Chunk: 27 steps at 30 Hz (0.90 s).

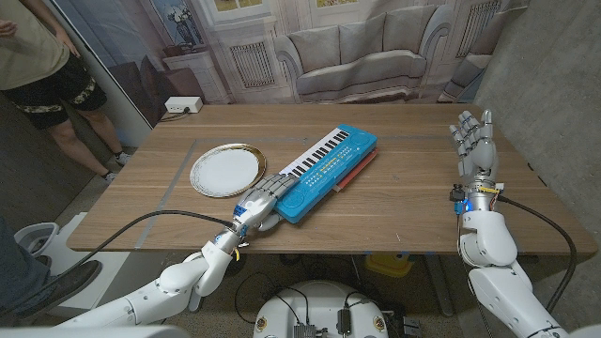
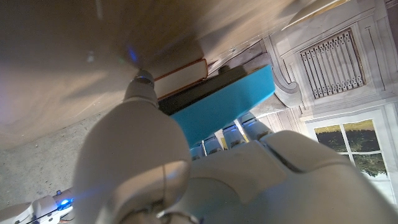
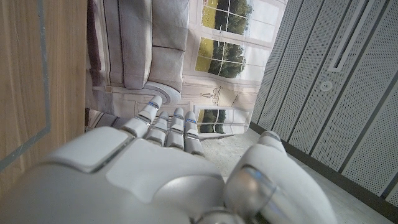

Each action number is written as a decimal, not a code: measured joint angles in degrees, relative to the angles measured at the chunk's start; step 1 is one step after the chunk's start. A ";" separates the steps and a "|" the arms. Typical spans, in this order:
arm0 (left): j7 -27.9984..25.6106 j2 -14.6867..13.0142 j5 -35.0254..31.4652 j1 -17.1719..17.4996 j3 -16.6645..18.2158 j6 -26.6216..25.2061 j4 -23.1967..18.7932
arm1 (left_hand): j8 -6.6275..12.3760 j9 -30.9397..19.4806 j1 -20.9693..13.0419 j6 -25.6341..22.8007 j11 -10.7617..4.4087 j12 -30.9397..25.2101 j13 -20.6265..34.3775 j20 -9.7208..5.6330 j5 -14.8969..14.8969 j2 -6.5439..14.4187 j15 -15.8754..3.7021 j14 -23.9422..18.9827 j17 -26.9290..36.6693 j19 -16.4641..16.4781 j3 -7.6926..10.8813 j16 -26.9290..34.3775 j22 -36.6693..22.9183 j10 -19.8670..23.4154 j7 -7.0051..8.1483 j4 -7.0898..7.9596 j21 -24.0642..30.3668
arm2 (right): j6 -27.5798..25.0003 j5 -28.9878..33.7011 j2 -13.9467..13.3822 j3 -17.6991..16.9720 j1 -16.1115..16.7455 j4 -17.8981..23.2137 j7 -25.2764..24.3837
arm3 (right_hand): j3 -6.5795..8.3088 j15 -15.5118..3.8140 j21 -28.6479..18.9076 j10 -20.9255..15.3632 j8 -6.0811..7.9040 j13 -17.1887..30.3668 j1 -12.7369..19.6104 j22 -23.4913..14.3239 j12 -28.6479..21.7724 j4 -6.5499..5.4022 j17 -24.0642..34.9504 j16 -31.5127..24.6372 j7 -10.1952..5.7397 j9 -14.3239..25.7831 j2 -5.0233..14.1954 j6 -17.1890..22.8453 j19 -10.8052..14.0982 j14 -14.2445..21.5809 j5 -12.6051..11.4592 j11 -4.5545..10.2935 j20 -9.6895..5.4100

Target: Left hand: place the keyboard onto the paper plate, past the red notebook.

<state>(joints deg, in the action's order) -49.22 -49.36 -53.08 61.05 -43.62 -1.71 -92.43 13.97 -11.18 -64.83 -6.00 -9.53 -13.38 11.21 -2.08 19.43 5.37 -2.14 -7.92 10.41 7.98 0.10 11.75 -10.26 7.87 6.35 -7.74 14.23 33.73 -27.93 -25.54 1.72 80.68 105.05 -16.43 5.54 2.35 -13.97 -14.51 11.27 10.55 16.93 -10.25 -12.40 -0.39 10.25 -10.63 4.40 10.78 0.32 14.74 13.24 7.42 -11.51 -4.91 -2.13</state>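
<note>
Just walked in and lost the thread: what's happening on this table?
The robot's left hand is at the near end of the blue keyboard, which lies on a red notebook. The paper plate sits empty to its left. The right hand is raised, fingers spread, holding nothing.

table (image 1: 394, 202): matt grained wood | keyboard (image 1: 324, 174): smooth blue plastic | left hand (image 1: 261, 199): glossy white plastic
</note>
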 measured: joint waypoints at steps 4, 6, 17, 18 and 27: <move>-0.06 0.02 0.31 -0.15 -0.07 0.23 0.20 | 0.00 0.00 -1.14 -1.45 0.10 -0.09 -0.20 -0.16 -1.08 0.95 -0.03 -1.66 -0.01 2.49 0.46 0.00 0.14 1.35 0.37 -0.16 0.52 | 0.05 0.04 0.02 0.01 0.00 -0.01 -0.01 | 0.00 0.00 0.00 0.00 0.00 0.00 0.00 0.00 0.00 0.00 0.00 0.00 0.00 0.00 0.00 0.00 0.00 0.00 0.00 0.00 0.00; -0.17 0.04 0.49 -0.24 -0.10 0.49 0.32 | 0.22 0.00 -1.81 -2.57 -0.19 -0.10 -0.30 -0.17 -1.72 1.04 -0.04 -2.77 -0.01 3.72 0.57 0.00 0.16 2.24 0.35 -0.20 0.86 | 0.05 0.05 0.02 0.01 0.05 -0.01 -0.03 | 0.00 0.00 0.00 0.00 0.00 0.00 0.00 0.00 0.00 0.00 0.00 0.00 0.00 0.00 0.00 0.00 0.00 0.00 0.00 0.00 0.00; -0.65 0.09 1.41 -0.62 -0.19 2.09 0.84 | 1.33 0.13 -4.51 -9.57 -0.07 -1.04 -0.36 -0.28 -4.53 3.75 -0.13 -9.17 -0.16 11.80 2.87 0.75 0.28 8.95 0.33 0.17 2.11 | 0.35 0.15 0.13 -0.16 0.64 0.20 -0.14 | -0.16 0.00 0.00 0.00 0.00 0.00 -0.24 0.00 0.00 0.16 0.00 0.00 0.00 0.00 0.24 0.00 0.00 0.00 0.00 0.00 0.00; -0.67 0.09 1.42 -0.67 -0.20 2.13 0.88 | 1.33 0.17 -4.75 -10.18 -0.19 -1.04 -0.37 -0.31 -4.68 3.99 -0.15 -9.78 -0.14 12.42 3.10 0.89 0.28 9.62 0.31 0.26 2.31 | 0.38 0.15 0.13 -0.16 0.65 0.20 -0.14 | -0.16 0.00 0.00 0.00 0.00 0.00 -0.24 0.00 0.00 0.16 0.00 0.00 0.00 0.00 0.24 0.00 0.04 0.00 0.00 0.00 -0.04; -1.26 0.16 1.76 -1.31 -0.24 3.81 1.36 | 1.56 0.22 -7.61 -15.28 -0.66 -1.25 -0.45 -0.40 -5.91 4.71 0.27 -14.04 -0.10 16.40 6.50 1.22 0.24 14.06 0.11 0.32 2.99 | 0.58 0.00 0.22 -0.37 1.02 0.23 -0.06 | -0.40 -0.32 0.27 0.00 0.00 0.00 -0.46 0.00 0.00 -0.08 0.00 0.00 0.00 0.00 0.46 0.00 0.22 0.32 0.00 0.00 -0.23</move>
<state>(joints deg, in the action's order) -50.47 -49.20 -51.32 59.74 -43.86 2.10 -91.07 15.52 -10.96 -72.44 -21.28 -10.19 -14.63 10.77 -2.48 13.52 10.08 -1.88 -21.96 10.31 24.38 6.60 12.97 -10.01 21.93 6.46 -7.42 17.23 34.32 -27.93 -25.31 1.34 81.70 105.28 -16.49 5.14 2.04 -13.71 -14.51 11.27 10.54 16.47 -10.25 -12.40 -0.47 10.24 -10.63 4.40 10.78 0.78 14.74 13.46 7.74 -11.51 -4.91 -2.36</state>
